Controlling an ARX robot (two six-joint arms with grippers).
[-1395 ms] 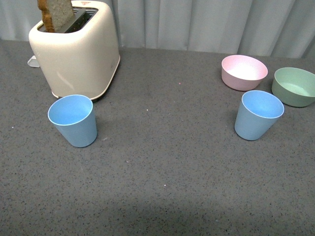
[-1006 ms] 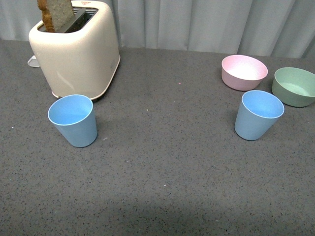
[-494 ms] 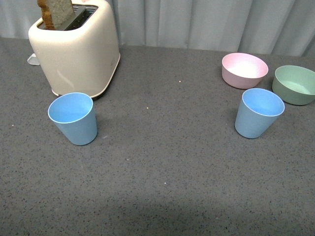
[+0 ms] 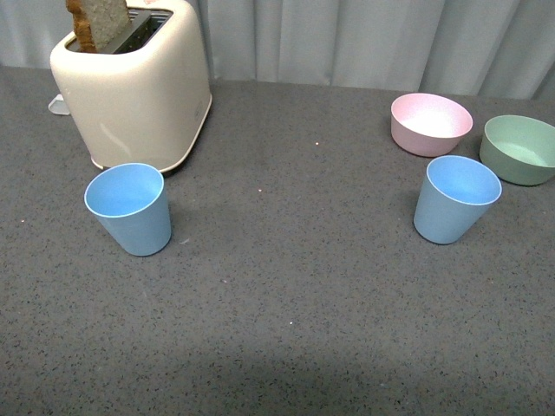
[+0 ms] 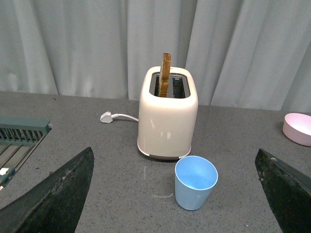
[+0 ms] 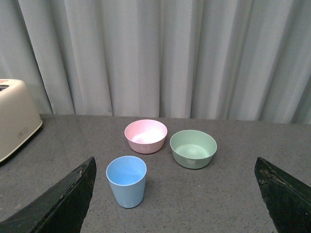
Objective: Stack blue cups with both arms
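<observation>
Two cups stand upright, mouths up and well apart, on the grey surface. The left cup (image 4: 128,209) is toward the surface's left edge, just in front of the toaster (image 4: 134,87), which fills the far-left corner and crowds the cup from behind. A bread slice (image 4: 97,24) sticks up from one toaster slot. A white plug (image 5: 107,117) with its cord lies on the surface beyond the toaster, and a grey-green rack (image 5: 22,133) sits at the left edge.

The right cup (image 4: 454,201) is toward the right edge, near but apart from the pink bowl (image 4: 431,126) and the green bowl (image 4: 520,149). The bowls sit just beside each other behind it, the green one nearer the right edge. A pale curtain (image 4: 364,39) hangs along the far edge.

The left claw (image 5: 173,150) has its fingers (image 5: 58,194) spread wide apart and grips nothing, with the left cup framed between them farther off. The right claw (image 6: 175,159) is likewise spread wide, fingers (image 6: 58,199) well short of the right cup.

A small dark mark on the toaster's side and a red one on its top are too small to read.
</observation>
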